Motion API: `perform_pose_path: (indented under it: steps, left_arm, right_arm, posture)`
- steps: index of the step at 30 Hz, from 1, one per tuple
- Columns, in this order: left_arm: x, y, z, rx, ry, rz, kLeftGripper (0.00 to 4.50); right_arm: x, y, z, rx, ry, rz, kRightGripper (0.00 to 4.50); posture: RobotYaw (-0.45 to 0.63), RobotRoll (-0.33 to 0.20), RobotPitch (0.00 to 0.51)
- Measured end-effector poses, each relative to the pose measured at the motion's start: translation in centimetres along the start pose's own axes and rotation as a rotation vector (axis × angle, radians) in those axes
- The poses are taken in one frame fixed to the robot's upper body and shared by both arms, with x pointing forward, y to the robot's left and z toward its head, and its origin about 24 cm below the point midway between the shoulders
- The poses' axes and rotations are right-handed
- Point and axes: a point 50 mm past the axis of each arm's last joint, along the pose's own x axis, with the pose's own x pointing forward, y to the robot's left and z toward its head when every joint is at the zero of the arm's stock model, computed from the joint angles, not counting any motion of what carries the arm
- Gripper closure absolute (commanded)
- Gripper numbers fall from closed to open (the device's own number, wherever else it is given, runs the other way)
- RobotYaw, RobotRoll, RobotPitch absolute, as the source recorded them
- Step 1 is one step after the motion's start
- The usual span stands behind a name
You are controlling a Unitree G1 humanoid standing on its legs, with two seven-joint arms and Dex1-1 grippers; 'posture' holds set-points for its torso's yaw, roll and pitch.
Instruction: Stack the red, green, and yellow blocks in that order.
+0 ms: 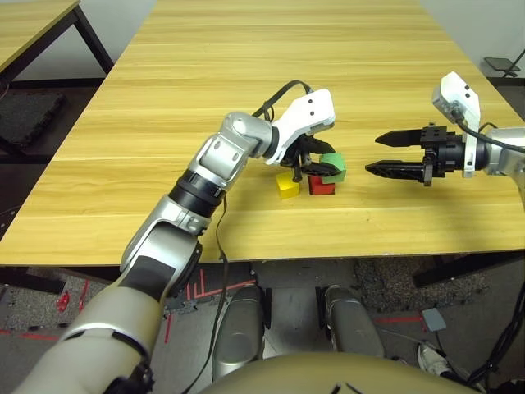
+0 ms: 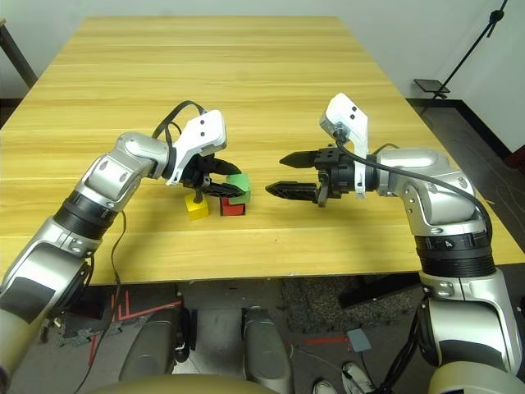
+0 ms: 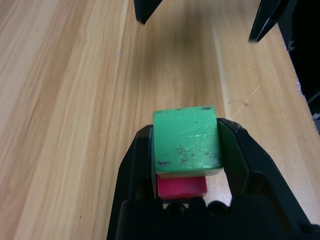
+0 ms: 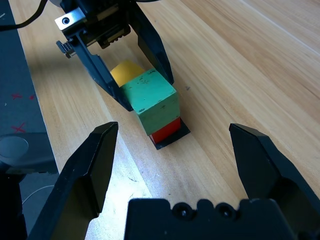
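Closed on the green block [image 3: 187, 140], the left gripper [image 1: 318, 158] is set directly above the red block [image 1: 321, 186]; the yellow block [image 1: 287, 185] is left beside the red, nearer that arm. Farther right, the right gripper [image 2: 293, 174] is held open, well apart.

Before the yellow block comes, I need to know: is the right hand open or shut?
Open: the right hand's two black fingers stand wide apart, with only table between them.
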Motion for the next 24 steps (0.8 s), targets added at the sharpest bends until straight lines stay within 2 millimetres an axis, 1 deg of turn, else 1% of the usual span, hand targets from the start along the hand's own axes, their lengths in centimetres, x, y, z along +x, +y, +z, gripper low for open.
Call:
perform_pose_path:
  steps: [6,12,24]
  left_arm:
    - [-0.07,0.12,-0.22,0.007,0.011,0.004,2.54]
    - [-0.31,0.05,-0.85,0.0,0.032,-0.002,2.54]
    - [-0.3,-0.02,-0.87,0.032,0.025,-0.004,2.54]
  right_arm:
    - [-0.01,-0.01,0.0,0.001,-0.001,-0.001,0.0]
    - [-0.03,-0.08,0.0,-0.005,-0.005,-0.003,0.0]
    - [-0.04,-0.13,-0.05,-0.005,-0.006,-0.01,0.0]
  posture:
    - [0.11,-0.122,0.087]
    - [0.11,-0.119,0.089]
    - [0.11,-0.121,0.09]
